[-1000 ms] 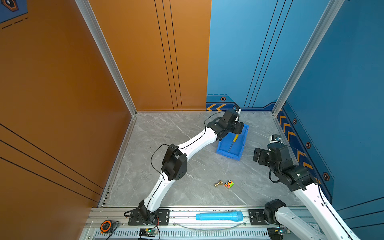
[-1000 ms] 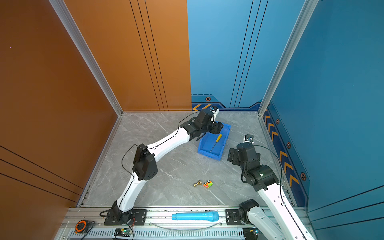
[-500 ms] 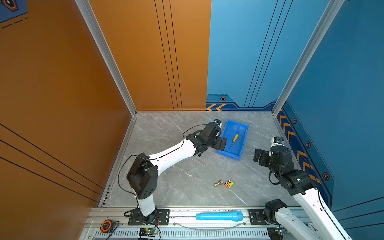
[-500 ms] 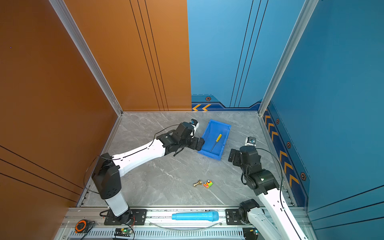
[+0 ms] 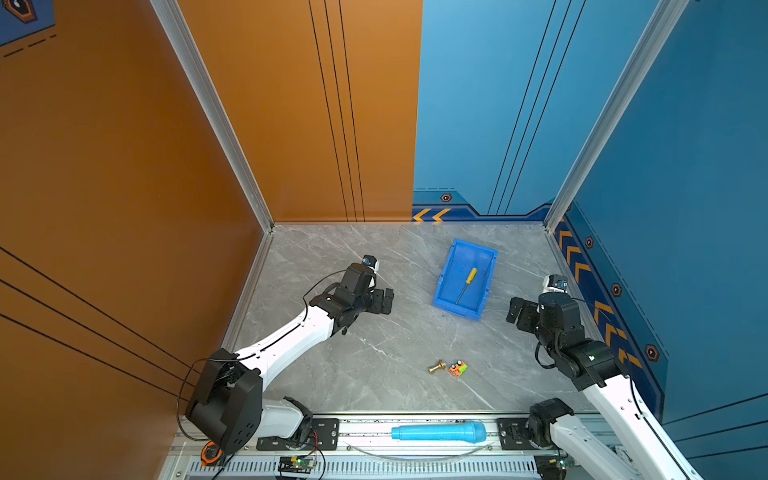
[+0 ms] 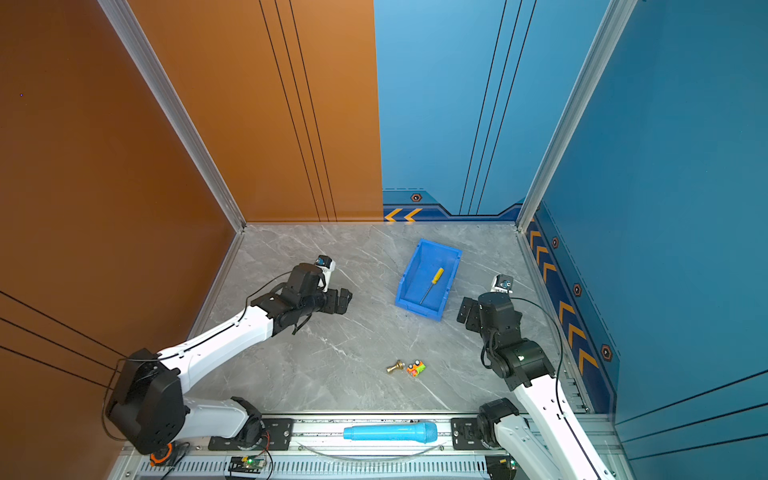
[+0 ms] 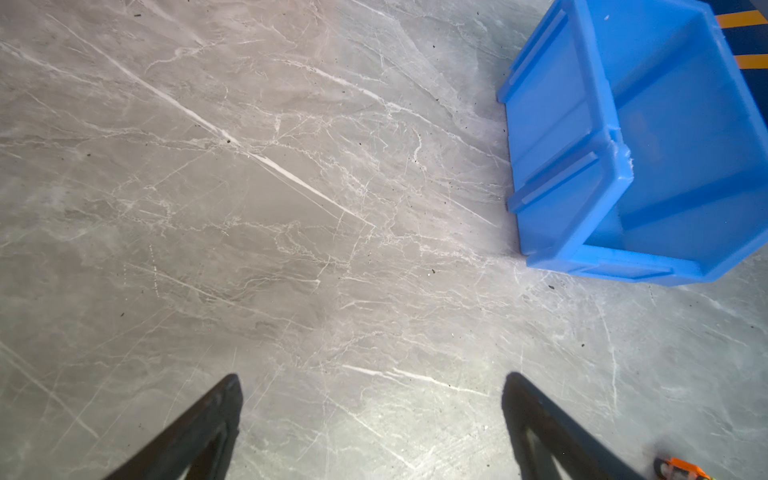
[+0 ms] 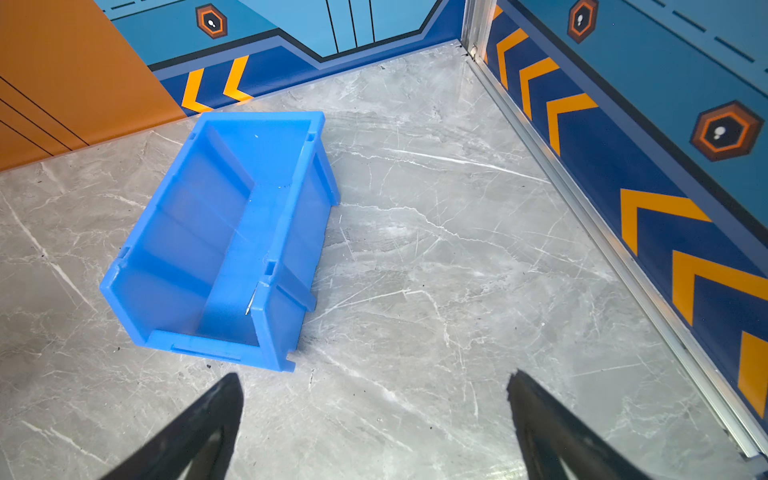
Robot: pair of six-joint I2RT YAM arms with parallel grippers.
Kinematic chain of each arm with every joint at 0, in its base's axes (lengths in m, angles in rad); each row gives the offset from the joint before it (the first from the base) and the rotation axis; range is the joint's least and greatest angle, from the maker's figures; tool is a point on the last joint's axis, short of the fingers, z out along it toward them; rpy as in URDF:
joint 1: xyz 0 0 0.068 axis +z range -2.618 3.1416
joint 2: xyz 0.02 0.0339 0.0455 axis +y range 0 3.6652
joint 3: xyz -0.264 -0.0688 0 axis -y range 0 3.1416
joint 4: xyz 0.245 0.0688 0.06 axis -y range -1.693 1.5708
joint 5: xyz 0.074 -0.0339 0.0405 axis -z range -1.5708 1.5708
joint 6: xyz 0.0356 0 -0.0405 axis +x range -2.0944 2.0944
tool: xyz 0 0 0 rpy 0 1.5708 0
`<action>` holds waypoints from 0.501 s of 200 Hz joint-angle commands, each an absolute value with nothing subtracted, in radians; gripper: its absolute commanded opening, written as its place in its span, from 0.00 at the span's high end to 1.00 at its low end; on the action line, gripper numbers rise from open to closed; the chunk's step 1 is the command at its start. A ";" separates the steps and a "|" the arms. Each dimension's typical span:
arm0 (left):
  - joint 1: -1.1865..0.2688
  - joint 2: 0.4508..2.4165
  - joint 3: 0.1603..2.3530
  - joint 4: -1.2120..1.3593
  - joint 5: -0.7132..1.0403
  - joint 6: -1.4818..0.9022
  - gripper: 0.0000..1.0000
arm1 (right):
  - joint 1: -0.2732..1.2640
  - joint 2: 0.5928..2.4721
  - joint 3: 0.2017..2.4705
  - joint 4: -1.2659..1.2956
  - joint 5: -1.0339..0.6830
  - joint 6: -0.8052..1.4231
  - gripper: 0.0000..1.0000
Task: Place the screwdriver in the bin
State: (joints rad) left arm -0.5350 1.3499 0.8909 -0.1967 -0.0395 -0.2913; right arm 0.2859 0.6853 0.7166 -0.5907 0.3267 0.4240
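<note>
We log the screwdriver (image 5: 466,285) (image 6: 432,282) lying flat on the floor of the blue parts bin (image 5: 441,291) (image 6: 404,289). Its yellow handle lies toward the back wall and its thin shaft runs toward the near end. Both top views agree.

The bin stands on the grey marble tabletop (image 5: 374,353), right of centre toward the back, and is turned a little askew.

The left gripper (image 5: 388,299) (image 6: 347,301) hangs well to the left of the bin, not touching it. In the left wrist view its claw (image 7: 372,380) stands spread wide, with only bare marble in the gap.

The right gripper (image 5: 513,309) (image 6: 463,311) sits near the bin's right side, apart from it. Its claw (image 8: 374,378) is also spread and holds nothing.

Near the front edge we note a small brass fitting (image 5: 436,368) just beside a little orange-and-green part (image 5: 458,368). A light-blue cylinder (image 5: 438,432) lies on the front rail.
</note>
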 commanded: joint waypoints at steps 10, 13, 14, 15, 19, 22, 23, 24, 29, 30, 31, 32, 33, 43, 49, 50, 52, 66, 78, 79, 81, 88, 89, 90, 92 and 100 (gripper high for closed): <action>-0.511 1.300 0.862 -0.151 -0.015 -0.270 0.02 | 0.284 0.583 0.624 -0.480 0.399 0.419 0.00; -0.509 1.297 0.861 -0.152 -0.021 -0.270 0.02 | 0.284 0.574 0.614 -0.468 0.404 0.412 0.00; -0.507 1.296 0.860 -0.152 -0.023 -0.270 0.02 | 0.285 0.570 0.611 -0.463 0.405 0.410 0.00; -0.506 1.295 0.859 -0.152 -0.024 -0.270 0.02 | 0.284 0.566 0.608 -0.459 0.407 0.408 0.00; -0.502 1.291 0.854 -0.152 -0.032 -0.268 0.02 | 0.284 0.555 0.593 -0.440 0.409 0.392 0.00; -0.498 1.289 0.852 -0.151 -0.039 -0.266 0.02 | 0.284 0.546 0.581 -0.423 0.413 0.376 0.00; -0.497 1.288 0.851 -0.151 -0.041 -0.266 0.02 | 0.284 0.544 0.578 -0.418 0.413 0.371 0.00; -0.495 1.287 0.850 -0.151 -0.044 -0.265 0.02 | 0.284 0.541 0.574 -0.414 0.414 0.365 0.00; -0.488 1.285 0.844 -0.147 -0.055 -0.262 0.02 | 0.285 0.529 0.555 -0.385 0.420 0.340 0.00; -0.486 1.285 0.843 -0.146 -0.058 -0.262 0.02 | 0.286 0.526 0.551 -0.380 0.422 0.336 0.00; -0.485 1.283 0.843 -0.145 -0.060 -0.262 0.02 | 0.286 0.523 0.547 -0.375 0.423 0.331 0.00; -0.483 1.284 0.841 -0.145 -0.061 -0.262 0.02 | 0.285 0.521 0.544 -0.371 0.425 0.326 0.00; -0.482 1.283 0.840 -0.144 -0.064 -0.262 0.02 | 0.285 0.520 0.541 -0.365 0.426 0.320 0.00; -0.465 1.281 0.835 -0.147 -0.088 -0.266 0.02 | 0.285 0.506 0.517 -0.330 0.457 0.282 0.00; -0.457 1.282 0.834 -0.151 -0.103 -0.271 0.02 | 0.285 0.505 0.510 -0.316 0.479 0.265 0.00; -0.455 1.282 0.834 -0.152 -0.107 -0.271 0.02 | 0.285 0.506 0.508 -0.315 0.481 0.261 0.00; -0.452 1.280 0.835 -0.153 -0.113 -0.272 0.02 | 0.284 0.506 0.506 -0.310 0.487 0.253 0.00; -0.442 1.279 0.829 -0.159 -0.173 -0.265 0.02 | 0.281 0.523 0.487 -0.276 0.496 0.197 0.00; -0.430 1.276 0.825 -0.168 -0.232 -0.257 0.02 | 0.281 0.542 0.465 -0.226 0.452 0.125 0.00; -0.430 1.276 0.824 -0.168 -0.238 -0.256 0.02 | 0.281 0.542 0.465 -0.226 0.452 0.125 0.00; -0.427 1.274 0.823 -0.171 -0.247 -0.255 0.02 | 0.281 0.547 0.458 -0.212 0.444 0.112 0.00; -0.420 1.270 0.819 -0.172 -0.286 -0.253 0.02 | 0.281 0.555 0.443 -0.176 0.430 0.092 0.00; -0.418 1.269 0.817 -0.172 -0.291 -0.253 0.02 | 0.281 0.559 0.437 -0.166 0.426 0.085 0.00; -0.417 1.268 0.817 -0.172 -0.297 -0.253 0.02 | 0.281 0.559 0.437 -0.166 0.426 0.085 0.00; -0.416 1.267 0.815 -0.172 -0.308 -0.253 0.02 | 0.281 0.564 0.430 -0.147 0.424 0.079 0.00; -0.409 1.262 0.806 -0.172 -0.348 -0.244 0.02 | 0.280 0.576 0.411 -0.103 0.425 0.072 0.00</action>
